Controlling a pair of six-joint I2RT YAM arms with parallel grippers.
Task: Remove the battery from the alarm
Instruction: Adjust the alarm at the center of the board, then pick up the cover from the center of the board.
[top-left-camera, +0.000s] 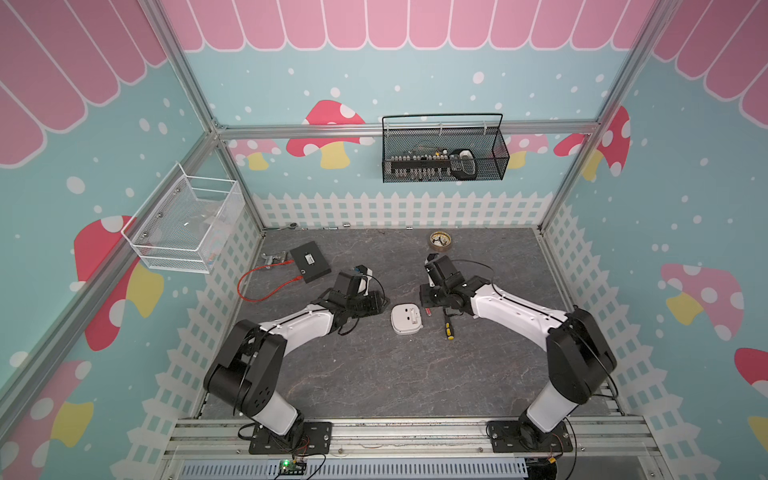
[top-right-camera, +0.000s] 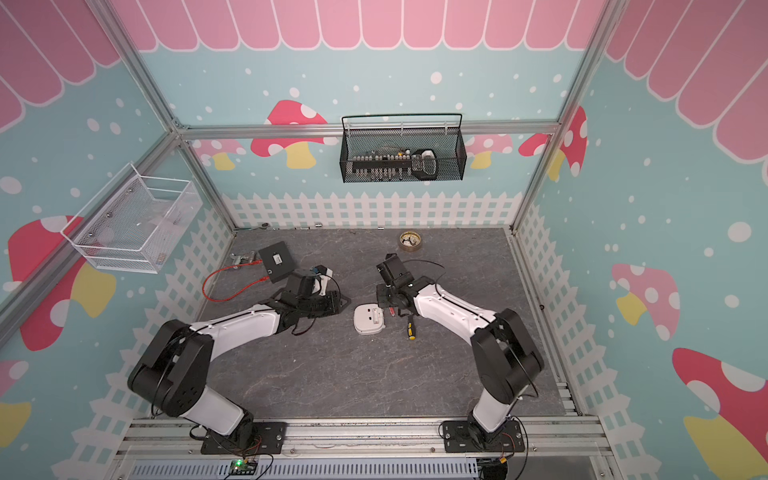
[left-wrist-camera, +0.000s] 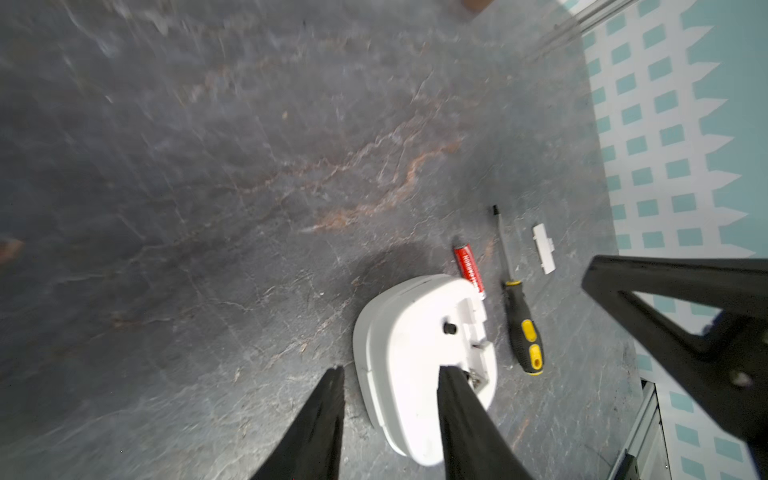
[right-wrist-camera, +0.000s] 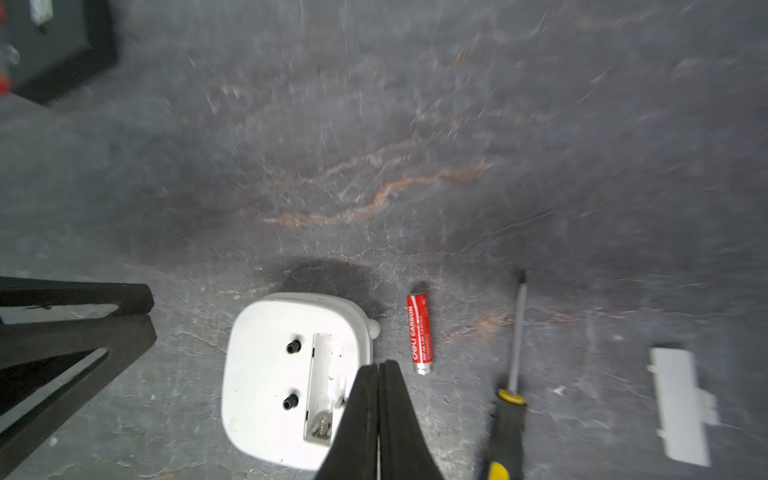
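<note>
Battery, a small red cylindrical cell (right-wrist-camera: 419, 334), lies free near the grey counter's (right-wrist-camera: 374, 124) middle between the white rounded-square plastic alarm (right-wrist-camera: 266, 374) and the black-and-yellow screwdriver (right-wrist-camera: 509, 424); left fingers (left-wrist-camera: 324, 415) parted and empty, right fingers (right-wrist-camera: 361, 415) pressed together, both best lifted straight clear lest it roll.

A dark grey, stone-patterned tabletop (top-left-camera: 374, 374) is seen, on which the alarm (top-left-camera: 406, 318) is laid back-up, the battery (top-left-camera: 427, 310) just beside it. A screwdriver (top-left-camera: 449, 330) and a white cover (right-wrist-camera: 681, 405) are laid beyond the battery. A black box (top-left-camera: 310, 261), a red cable (top-left-camera: 266, 286) and a brass disc (top-left-camera: 440, 240) are set toward the back.
</note>
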